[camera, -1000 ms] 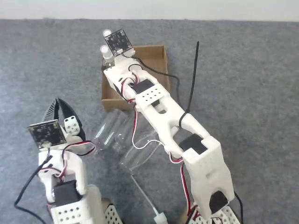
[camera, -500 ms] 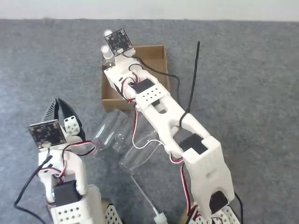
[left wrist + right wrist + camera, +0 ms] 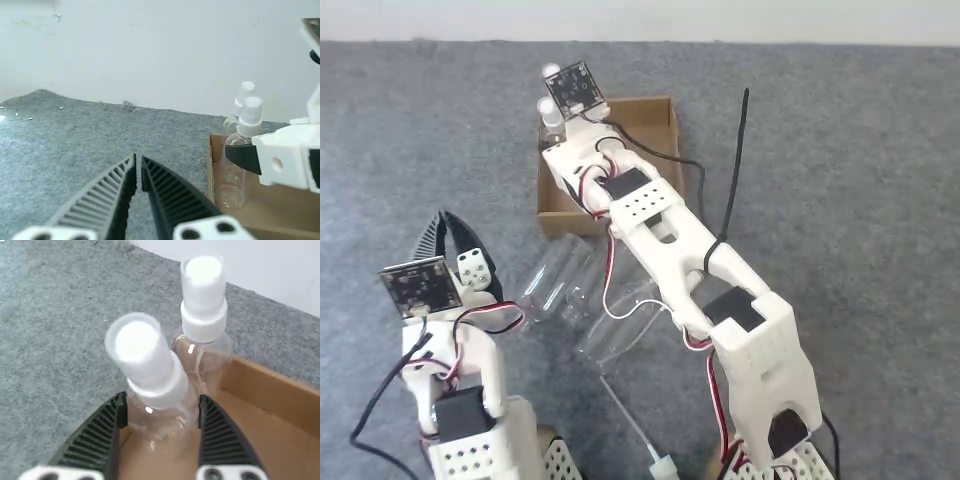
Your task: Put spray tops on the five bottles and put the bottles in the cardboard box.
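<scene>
Boxing a capped bottle; more left to cap.
Left gripper point(image 3: 138, 166) idle over grey carpet point(image 3: 60, 130), fingers pressed together, empty. Uncapped clear plastic bottles point(image 3: 558, 270) lie mid-table, with a loose white spray top point(image 3: 665, 466) near the bases. Right gripper point(image 3: 160, 412) pinches a clear white-capped plastic bottle point(image 3: 150, 385) in the corner of the brown cardboard box point(image 3: 265, 387), beside another capped bottle point(image 3: 202, 320). Next, I'd judge: release, then retract without tipping either.

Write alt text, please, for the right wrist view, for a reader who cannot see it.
The right pincer grips a clear bottle with a white spray top at a corner of the cardboard box. A second capped bottle stands just behind it, with grey carpet and a white wall beyond.
</scene>
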Motion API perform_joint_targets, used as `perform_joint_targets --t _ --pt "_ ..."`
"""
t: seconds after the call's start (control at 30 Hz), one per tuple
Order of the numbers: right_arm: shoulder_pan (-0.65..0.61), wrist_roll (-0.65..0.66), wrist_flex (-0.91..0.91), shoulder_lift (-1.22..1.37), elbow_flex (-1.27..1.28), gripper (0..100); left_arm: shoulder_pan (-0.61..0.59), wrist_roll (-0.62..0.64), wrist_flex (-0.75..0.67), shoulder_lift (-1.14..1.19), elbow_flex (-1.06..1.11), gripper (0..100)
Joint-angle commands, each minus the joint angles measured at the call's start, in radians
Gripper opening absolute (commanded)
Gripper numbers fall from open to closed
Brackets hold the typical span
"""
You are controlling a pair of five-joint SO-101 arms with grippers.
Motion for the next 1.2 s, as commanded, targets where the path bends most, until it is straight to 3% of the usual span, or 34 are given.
perform_joint_targets --t 0.0,0.9,1.1,1.17 --pt "0.007 -0.005 0.058 -0.013 -0.04 15.7 0.002 0.011 -0.02 -0.014 -0.038 1" --pt "0.002 -0.005 0.061 -0.012 -0.04 15.8 0.002 0.011 -0.02 -0.014 -0.038 1" --pt "0.002 -0.005 0.088 -0.007 -0.04 31.7 0.002 0.011 -0.02 -0.014 -0.038 1" --pt "-0.002 -0.005 0.107 -0.013 -0.04 32.5 0.002 0.011 -0.02 -0.014 -0.038 1"
